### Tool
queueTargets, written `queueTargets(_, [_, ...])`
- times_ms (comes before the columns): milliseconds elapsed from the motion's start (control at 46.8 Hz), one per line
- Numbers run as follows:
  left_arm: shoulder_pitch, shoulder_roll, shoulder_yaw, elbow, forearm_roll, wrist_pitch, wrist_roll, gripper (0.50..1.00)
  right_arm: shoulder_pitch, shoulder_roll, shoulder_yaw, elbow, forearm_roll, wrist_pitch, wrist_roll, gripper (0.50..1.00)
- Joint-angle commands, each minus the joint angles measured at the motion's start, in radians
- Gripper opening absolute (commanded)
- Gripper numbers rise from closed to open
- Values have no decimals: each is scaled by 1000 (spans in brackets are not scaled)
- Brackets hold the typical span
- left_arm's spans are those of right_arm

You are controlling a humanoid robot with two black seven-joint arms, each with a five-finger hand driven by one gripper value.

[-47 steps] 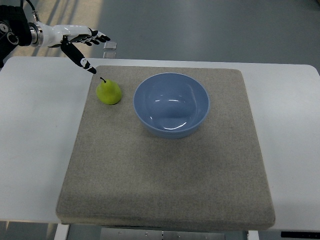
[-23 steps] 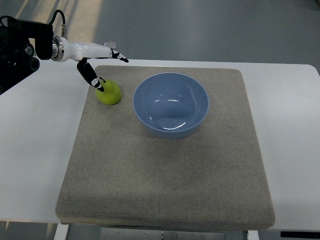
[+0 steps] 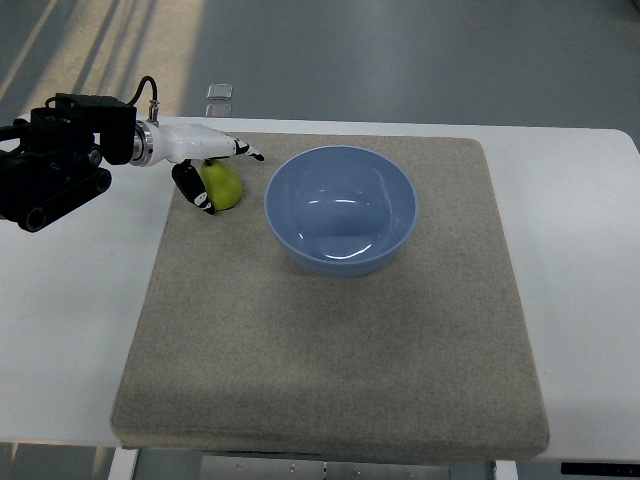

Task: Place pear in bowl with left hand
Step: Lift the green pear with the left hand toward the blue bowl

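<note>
Top view: the left hand [image 3: 205, 160] is seen spread around the pear [image 3: 224, 185] at the mat's [image 3: 330, 380] far left corner, thumb on the near side and fingers [image 3: 245, 150] over the far side, not yet closed on it. The bowl [image 3: 341, 208] stands just to the pear's right. For a sound grasp, the fingers are best wrapped low around the fruit's wide body before it is lifted clear of the bowl's rim. The right hand is not seen.

A black, blocky forearm housing is seen, joined through a silver metal wrist ring to the white left hand [image 3: 205, 160]. Black tips mark its slender fingers, and a black cable is looped above the wrist.
</note>
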Motion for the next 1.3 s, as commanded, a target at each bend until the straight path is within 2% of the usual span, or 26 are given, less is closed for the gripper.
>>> queueTargets(0, [1, -4, 2, 17, 0, 1, 0, 979, 0, 0, 0, 0, 0, 0, 0, 926])
queueTargets(149, [4, -10, 2, 26, 0, 1, 0, 966, 0, 0, 0, 0, 0, 0, 1, 926])
queueTargets(235, [7, -10, 2, 29, 0, 1, 0, 930, 0, 0, 0, 0, 0, 0, 0, 926])
queueTargets(406, [9, -9, 3, 31, 0, 1, 0, 750, 0, 0, 0, 0, 0, 0, 0, 926])
queueTargets(470, [9, -7, 5, 31, 0, 1, 0, 645, 0, 0, 0, 0, 0, 0, 1, 926])
queueTargets(598, [9, -6, 5, 31, -1, 1, 0, 504, 0, 0, 0, 0, 0, 0, 1, 926])
queueTargets(854, [-45, 20, -7, -9, -17, 1, -2, 500, 0, 0, 0, 0, 0, 0, 1, 926])
queueTargets(1068, [-149, 158, -19, -176, -43, -17, -9, 500, 0, 0, 0, 0, 0, 0, 0, 926])
queueTargets(1281, [-179, 177, -76, -328, -93, -74, -16, 500, 0, 0, 0, 0, 0, 0, 0, 926])
